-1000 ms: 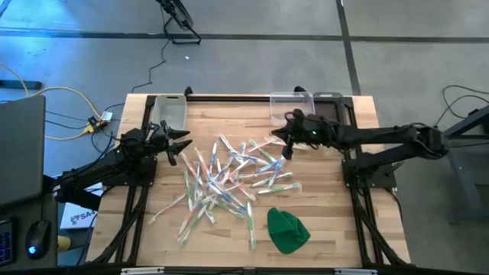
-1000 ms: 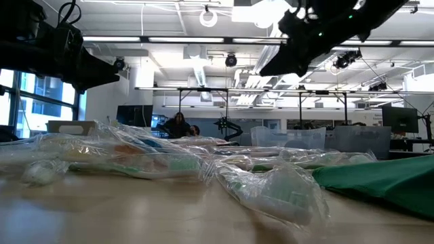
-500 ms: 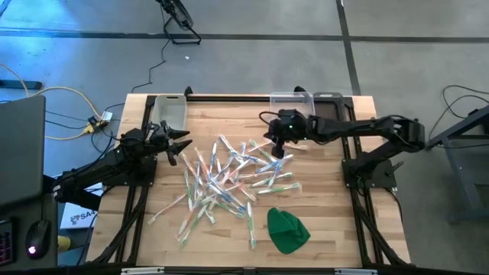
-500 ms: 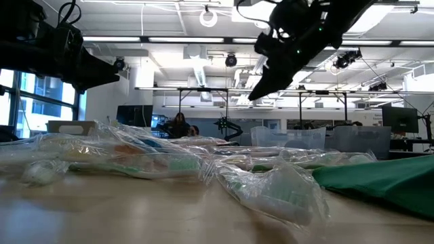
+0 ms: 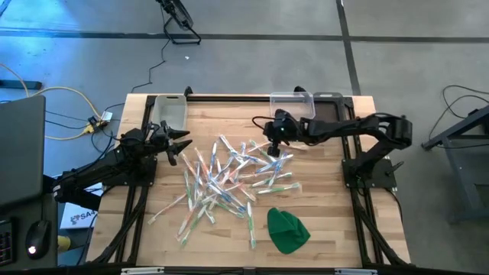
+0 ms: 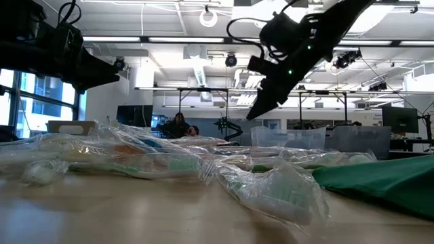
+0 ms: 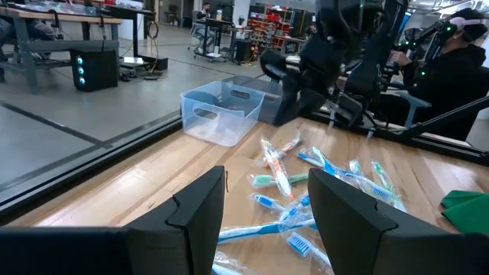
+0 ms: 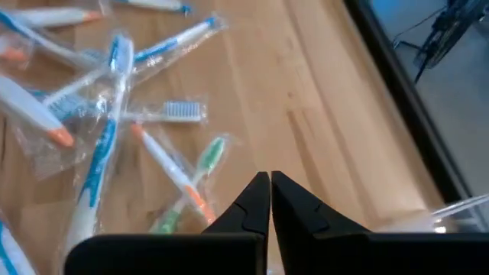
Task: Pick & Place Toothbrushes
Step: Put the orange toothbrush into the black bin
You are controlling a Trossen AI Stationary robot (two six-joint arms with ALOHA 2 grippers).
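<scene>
Clearly nearer, the right gripper (image 5: 273, 147) hangs clenched and empty over the far edge of the toothbrushes (image 5: 229, 179) scattered mid-table, an orange-tipped one (image 8: 170, 172) lying slantwise just beyond its tips.

A green cloth (image 5: 287, 230) is lying near my table's (image 5: 321, 206) front edge. Two bins are sitting along the far edge, a grey one (image 5: 170, 112) toward my left, a clear one toward my right beside a dark tray (image 5: 330, 103).

Grey concrete floor (image 5: 244, 61) surrounds the wooden table (image 5: 321, 221), crossed by dark seams. Strip lights (image 6: 129, 38) line the white ceiling; windows (image 6: 27, 102) stand along one side.
</scene>
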